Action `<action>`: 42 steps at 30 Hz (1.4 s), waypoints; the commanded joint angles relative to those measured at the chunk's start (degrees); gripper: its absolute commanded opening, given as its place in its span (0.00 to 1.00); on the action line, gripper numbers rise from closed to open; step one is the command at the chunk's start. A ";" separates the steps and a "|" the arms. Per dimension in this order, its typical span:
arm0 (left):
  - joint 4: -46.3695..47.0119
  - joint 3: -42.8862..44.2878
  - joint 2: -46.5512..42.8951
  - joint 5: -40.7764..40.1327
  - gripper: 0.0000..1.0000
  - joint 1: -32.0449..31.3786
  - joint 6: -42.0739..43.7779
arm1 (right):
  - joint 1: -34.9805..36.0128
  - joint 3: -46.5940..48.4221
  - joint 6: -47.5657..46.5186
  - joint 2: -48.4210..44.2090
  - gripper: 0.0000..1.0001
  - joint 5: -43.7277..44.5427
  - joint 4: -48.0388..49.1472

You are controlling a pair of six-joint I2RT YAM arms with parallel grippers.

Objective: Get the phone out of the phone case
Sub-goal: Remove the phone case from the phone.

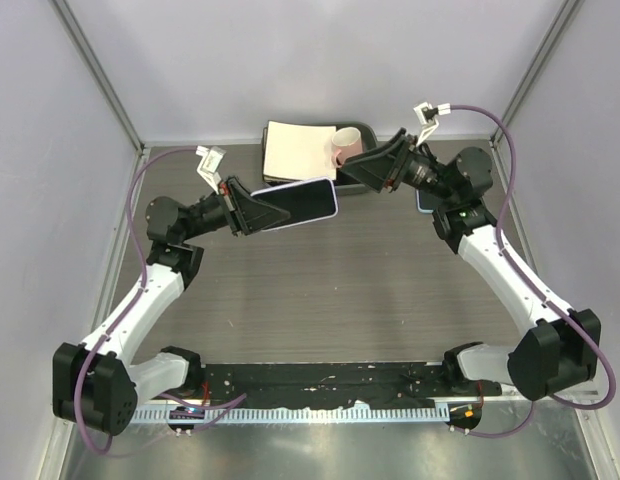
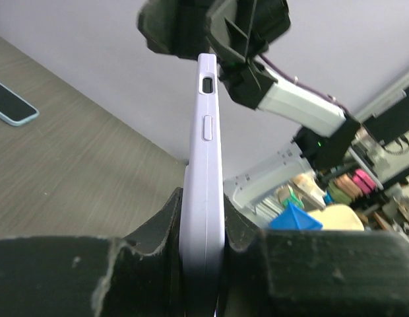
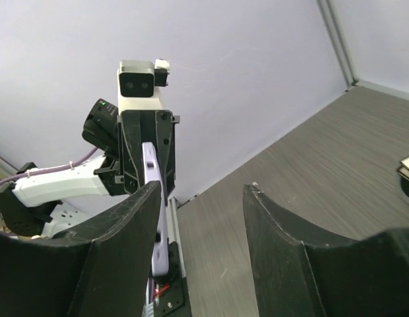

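Note:
My left gripper (image 1: 252, 211) is shut on one end of a lilac phone case (image 1: 302, 202) and holds it above the table, dark face up. In the left wrist view the case (image 2: 204, 191) stands edge-on between my fingers (image 2: 161, 224). A phone sits inside it. My right gripper (image 1: 370, 167) is open and empty, just right of the case's free end and apart from it. In the right wrist view the case (image 3: 152, 198) shows behind my left finger (image 3: 125, 224). A dark phone with a light blue rim (image 2: 11, 103) lies flat on the table, partly hidden under my right arm (image 1: 427, 202).
A dark tray (image 1: 372, 186) at the back holds a beige pad (image 1: 300, 150) and a pink cup (image 1: 345, 146), right behind my right gripper. A black strip (image 1: 320, 380) runs along the near edge.

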 commanded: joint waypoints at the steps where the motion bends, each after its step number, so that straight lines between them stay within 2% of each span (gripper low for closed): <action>1: 5.12 6.61 -0.14 9.02 0.00 -0.33 -1.18 | 3.38 6.05 -2.82 -0.14 0.57 -0.66 0.20; 2: 4.77 7.05 -0.57 9.73 0.00 -0.34 -1.53 | 3.57 5.00 -1.42 -0.22 0.57 -0.84 1.94; 4: 4.94 7.85 -0.58 10.52 0.00 -0.25 -1.88 | 3.57 2.90 6.22 -0.75 0.57 -0.84 11.42; 8: 6.78 6.62 0.56 7.64 0.00 -0.25 -1.36 | 3.75 0.61 12.39 -2.50 0.54 -0.14 18.13; 15: 12.24 2.76 2.50 1.30 0.00 -0.34 -3.63 | 4.01 -3.44 7.30 -5.32 0.57 3.11 14.45; 23: 15.23 1.35 1.89 0.07 0.00 -0.60 -5.84 | 4.01 -7.65 3.25 -7.08 0.57 8.56 11.10; 30: 15.05 -0.85 -0.31 0.95 0.00 -0.42 -4.87 | 4.18 -6.09 7.03 -3.48 0.54 6.99 14.88; 35: 11.90 2.22 1.53 0.86 0.00 -0.60 -3.03 | 6.64 -2.39 8.17 -0.14 0.54 4.52 14.88; 37: 8.22 4.15 2.76 0.94 0.00 -1.12 0.39 | 7.00 -1.34 8.17 1.96 0.52 3.82 15.14; 39: 4.96 6.25 4.16 1.12 0.00 -2.44 4.34 | 7.00 -1.16 9.48 3.29 0.51 3.21 17.67; 42: 2.75 8.72 6.10 1.56 0.00 -4.46 5.32 | 6.91 -0.37 11.86 5.31 0.49 2.15 20.06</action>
